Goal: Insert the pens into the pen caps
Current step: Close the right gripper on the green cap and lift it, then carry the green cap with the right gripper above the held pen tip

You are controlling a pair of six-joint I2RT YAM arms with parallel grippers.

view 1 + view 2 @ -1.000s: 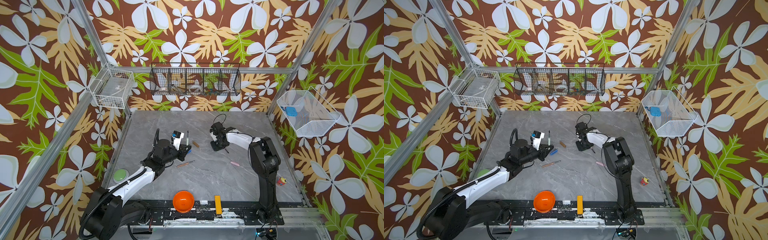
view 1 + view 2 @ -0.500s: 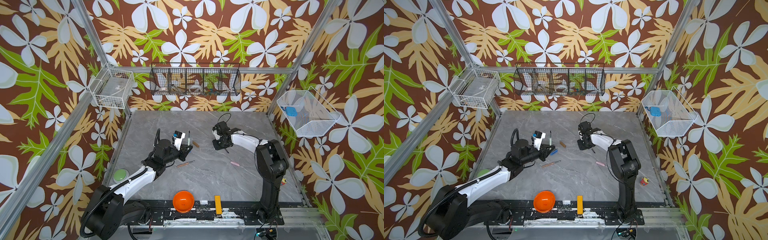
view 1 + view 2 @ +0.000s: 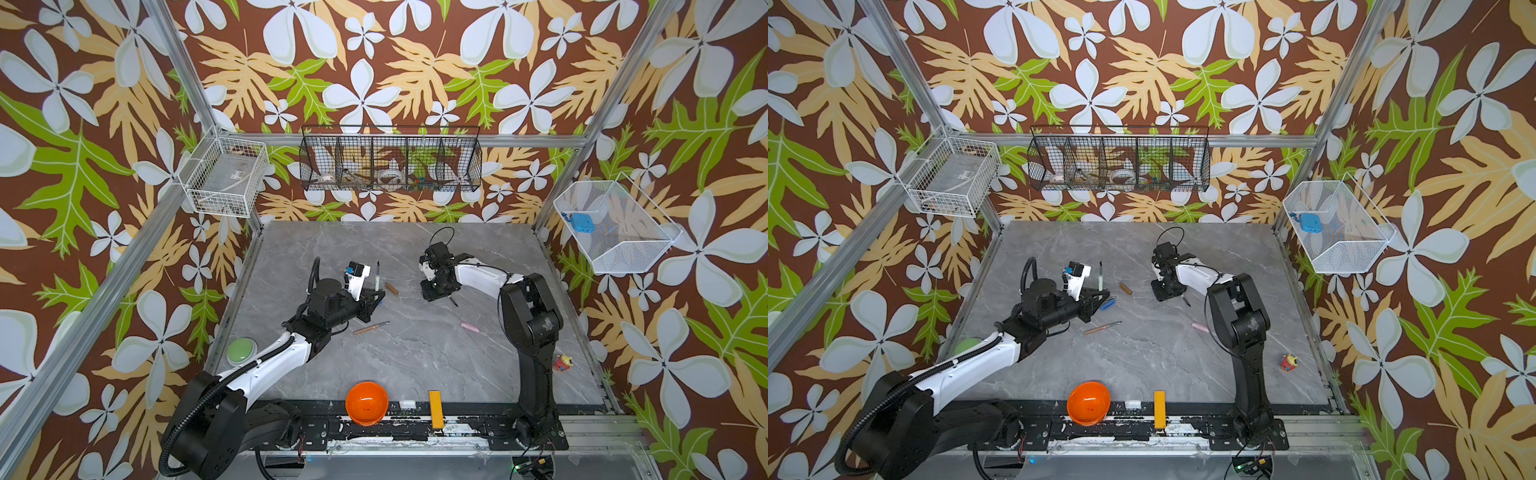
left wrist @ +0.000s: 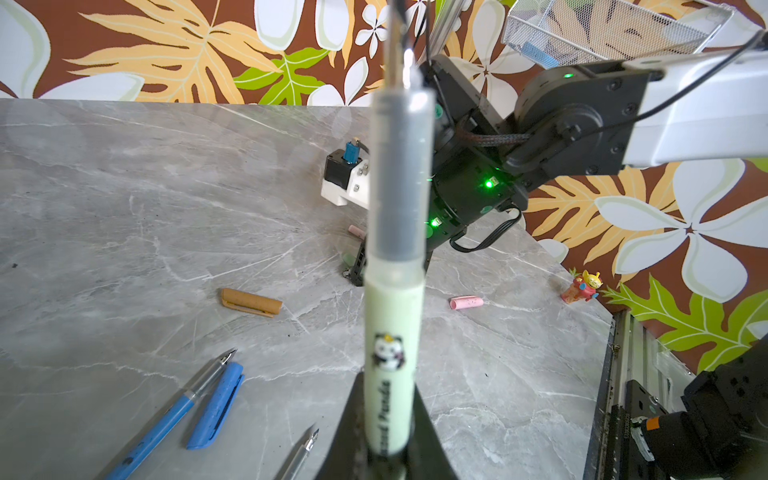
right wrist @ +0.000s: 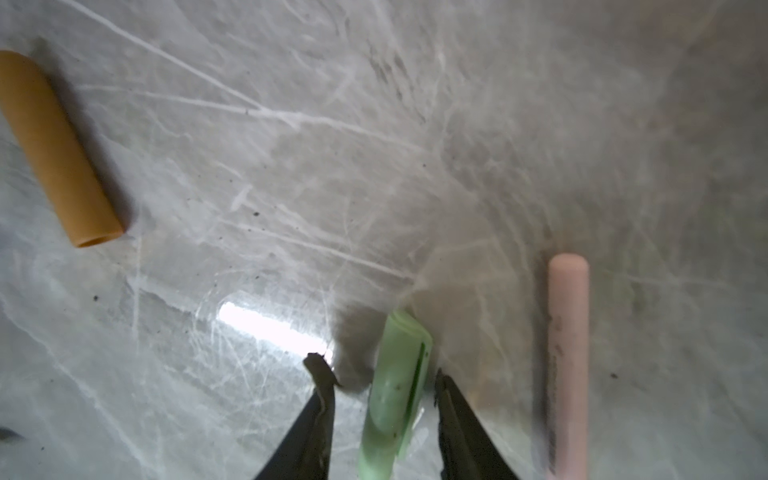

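Note:
My left gripper is shut on the pale green pen, which stands upright with its dark tip up; the left wrist view shows the barrel rising from the jaws. My right gripper is low over the table and open. The pale green cap lies between its fingertips with a gap on each side. The pink pen lies beside it. On the table lie a brown cap, a brown pen, a pink cap, a blue pen and a blue cap.
An orange bowl and a yellow bar sit at the table's front edge. A green button is at the left edge and a small red toy at the right. Wire baskets hang on the walls.
My right gripper's jaws have spread apart around the pale green cap, and its arm has shifted a little. The left gripper with the green pen has hardly moved.

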